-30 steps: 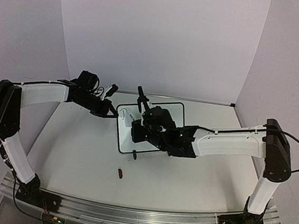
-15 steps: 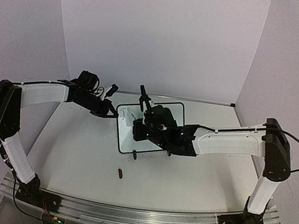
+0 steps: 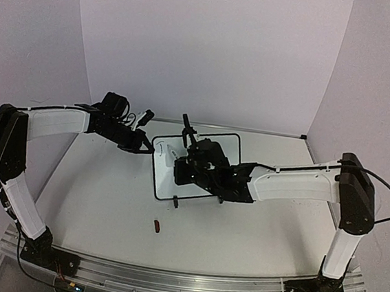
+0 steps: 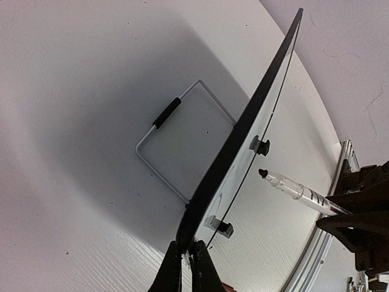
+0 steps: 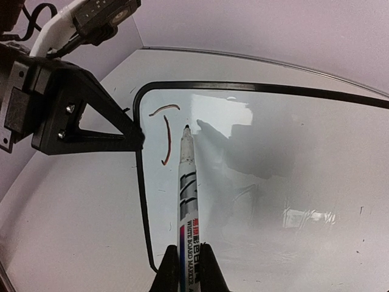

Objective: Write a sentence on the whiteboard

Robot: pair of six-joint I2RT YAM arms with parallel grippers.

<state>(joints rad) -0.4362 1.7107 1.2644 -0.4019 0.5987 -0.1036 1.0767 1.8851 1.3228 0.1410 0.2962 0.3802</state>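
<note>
One edge of the whiteboard [image 3: 231,147], its left, is pinched by the left claw [image 4: 188,267]. It stands tilted at the middle of the counter [image 3: 100,199]. Red strokes [image 5: 166,141] mark its upper left corner. Just right of them sits the tip of a marker [image 5: 186,182], pinched in the right claw [image 5: 188,271].

Pale lilac walls [image 3: 211,51] behind a white table [image 3: 107,200].

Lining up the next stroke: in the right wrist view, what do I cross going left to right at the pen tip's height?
From the left: left gripper → red strokes → marker → blank stretch of the whiteboard.
</note>
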